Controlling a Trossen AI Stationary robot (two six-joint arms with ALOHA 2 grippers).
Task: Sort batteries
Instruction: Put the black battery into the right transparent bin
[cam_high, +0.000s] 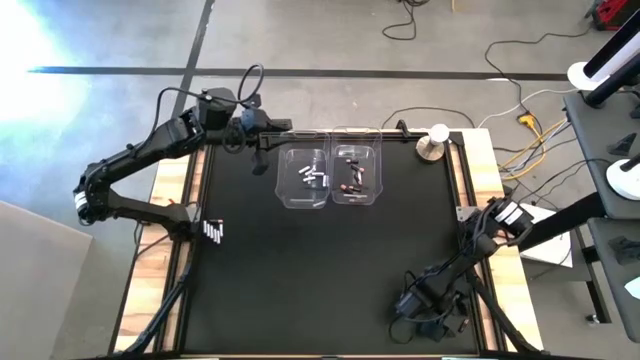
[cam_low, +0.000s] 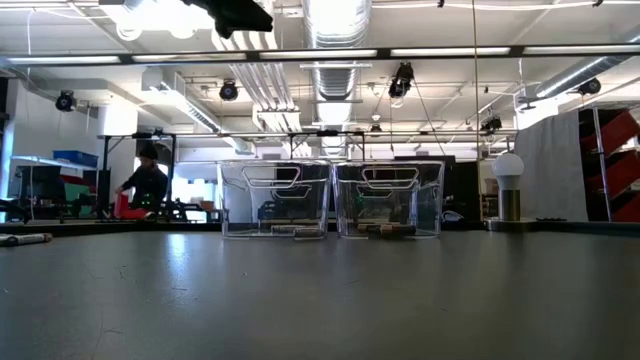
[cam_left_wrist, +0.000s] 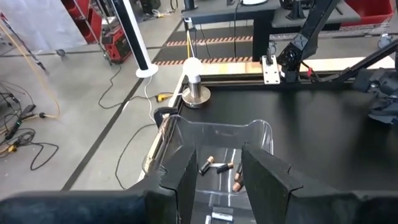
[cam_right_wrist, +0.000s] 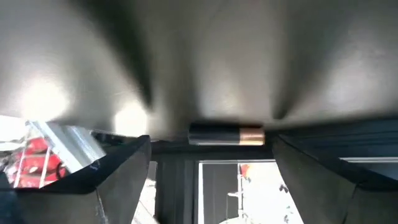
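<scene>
Your right hand (cam_right_wrist: 211, 155) is hovering low over the near edge of the black table (cam_high: 300, 280), on its right side, and its two dark fingers (cam_right_wrist: 121, 177) are standing spread wide, released and gripping nothing. A small dark cylindrical battery with a coppery end (cam_right_wrist: 227, 134) is lying on its side just ahead of that hand, in line with the gap between the fingers and touching neither of them. You are seeing this cell only in the right wrist view; the overhead view is not showing it.

Your left hand (cam_left_wrist: 214, 158) is reaching in from the far left corner and hanging beside the two clear rectangular plastic bins. Its fingers are standing apart with nothing between them, and you are looking through that gap down into the bins. The bins are sitting side by side, just about touching, near the far edge of the table. The left bin (cam_high: 305, 190) is holding the silvery-white batteries (cam_high: 312, 178), and the right bin (cam_high: 372, 165) is holding the dark batteries with reddish ends (cam_high: 352, 182); all of them are lying flat on the bin floors.

A round silver-and-white knob object (cam_high: 432, 142) is standing upright near the far right corner, well apart from the bins. Beyond the table, in the low view, a person in dark clothing (cam_low: 148, 185) is bending over a bench in the room.
</scene>
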